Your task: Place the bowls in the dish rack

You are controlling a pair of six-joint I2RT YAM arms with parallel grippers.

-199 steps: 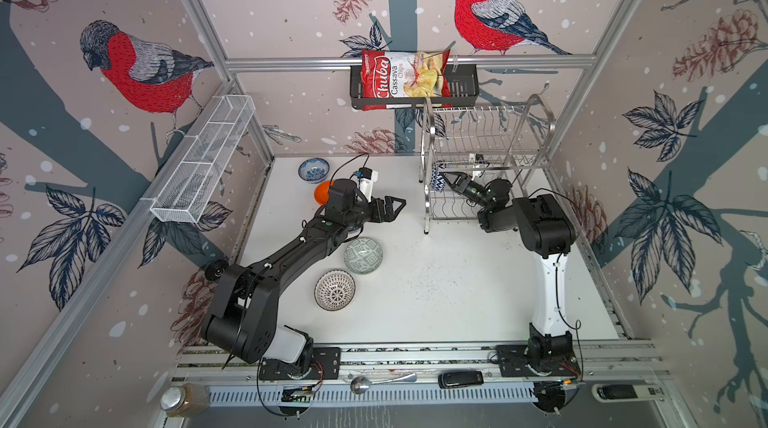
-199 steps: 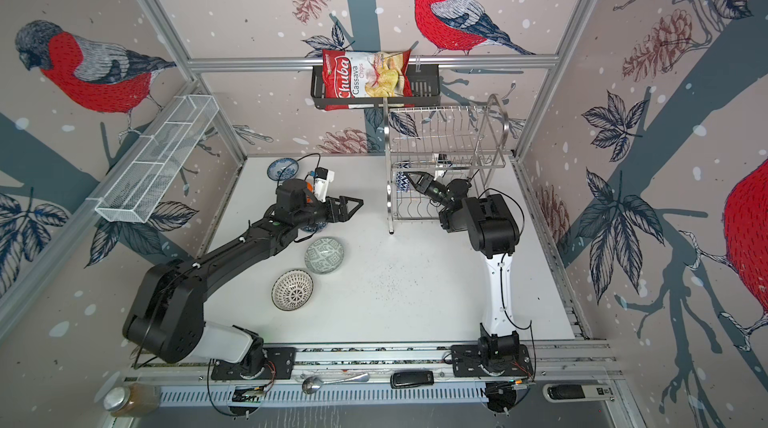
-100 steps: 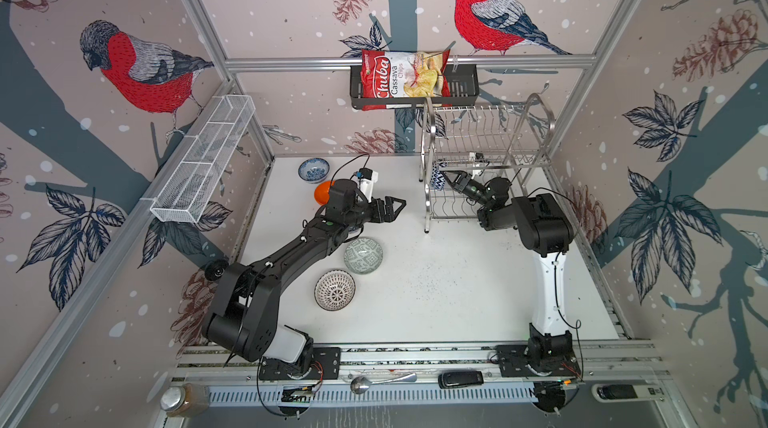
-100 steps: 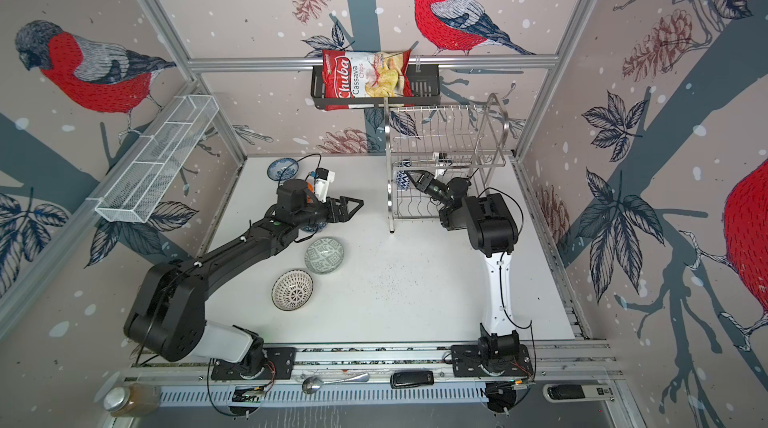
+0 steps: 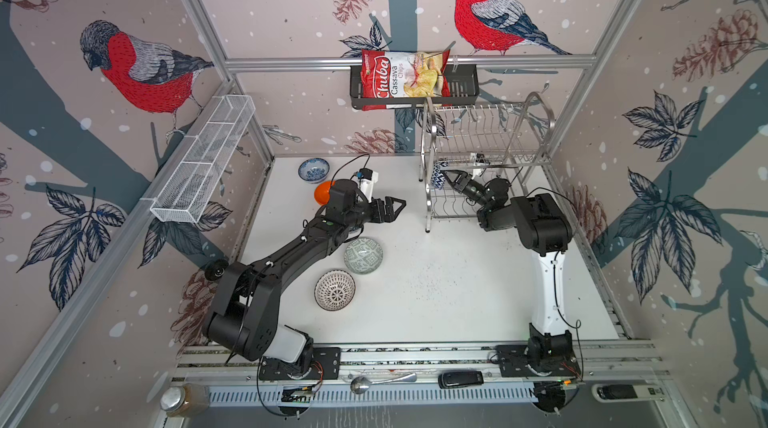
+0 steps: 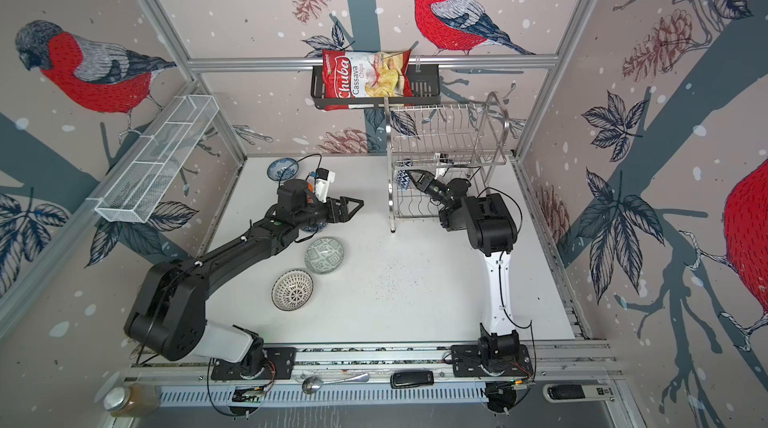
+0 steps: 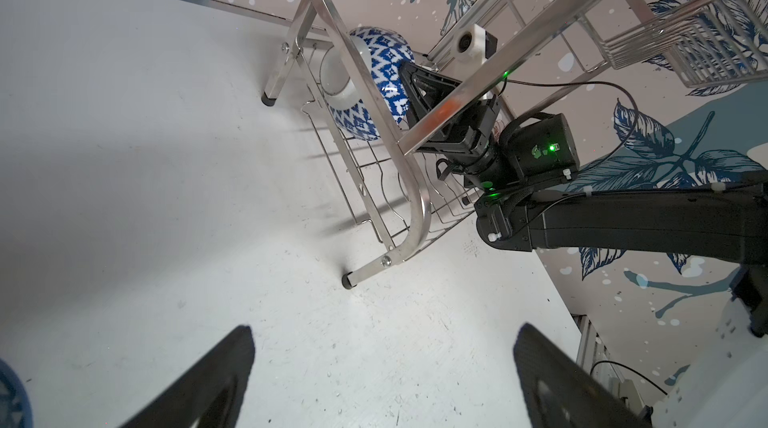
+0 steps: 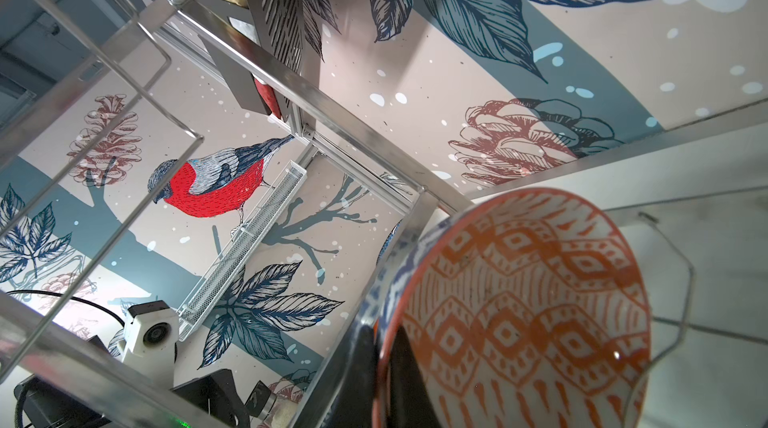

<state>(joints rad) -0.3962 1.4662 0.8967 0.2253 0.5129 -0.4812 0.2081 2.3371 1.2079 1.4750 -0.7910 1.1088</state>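
Right gripper (image 5: 451, 178): clamped on the rim of the blue bowl (image 7: 376, 85), which stands on edge in the lower tier of the rack (image 5: 486, 137).
Left gripper (image 5: 395, 210): jaws apart, empty, beside the rack.
Risk: if let go before a wire slot cradles it, the bowl could roll out; a skewed pull-back could snag the frame.

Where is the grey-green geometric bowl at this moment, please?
In both top views the grey-green bowl rests on the white table left of centre, beside the left arm, with the black-dotted white bowl nearest it.
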